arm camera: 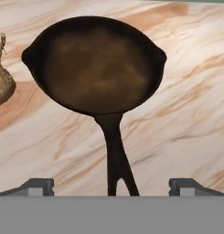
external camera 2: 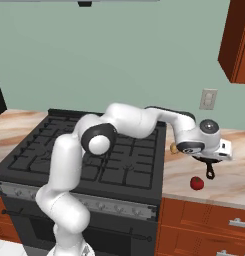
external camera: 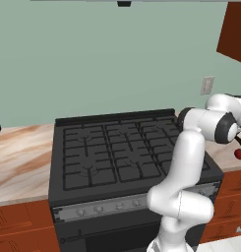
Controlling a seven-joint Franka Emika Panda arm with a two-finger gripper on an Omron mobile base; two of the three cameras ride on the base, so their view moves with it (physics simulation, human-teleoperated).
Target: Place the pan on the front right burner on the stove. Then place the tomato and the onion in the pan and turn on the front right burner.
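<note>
ITEM: pan (arm camera: 98,64) – dark brown skillet, sits flat on marble-look counter (arm camera: 186,105) to right of stove (external camera: 117,152), well apart from any grate. Long black handle runs toward the hand in hand view, ending betw the two finger tips; in right base view the handle and part of the rim show under the wrist

ITEM: gripper (arm camera: 111,186) – jaws fully spread, nothing held. Tips stand either side of handle end, no contact seen. Hovers above pan, pointing down

ITEM: onion (arm camera: 1,82) – tan bulb on counter, just beside pan rim w/ a small gap; in right base view it peeks out by the stove's right edge, behind the arm

ITEM: tomato (external camera 2: 196,183) – small red ball on counter, near front edge, apart from pan handle end

ITEM: front right burner (external camera: 164,165) – grate bare, partly hidden by arm in left base view. Knobs (external camera: 98,209) on silver strip untouched, as far as can be told

STEP (judged): 1st of task, pan pickup; approach stage, grasp not yet made. Veg + burner knob all still to do

NEXT (judged): lower hand so fingers bracket the handle, close firmly, lift level, carry left over to front right burner. Handle is thin + pan is heavy on the far end, so a grip near the handle tip may let it tip or swivel; a hold closer to the bowl would prob be steadier
</note>
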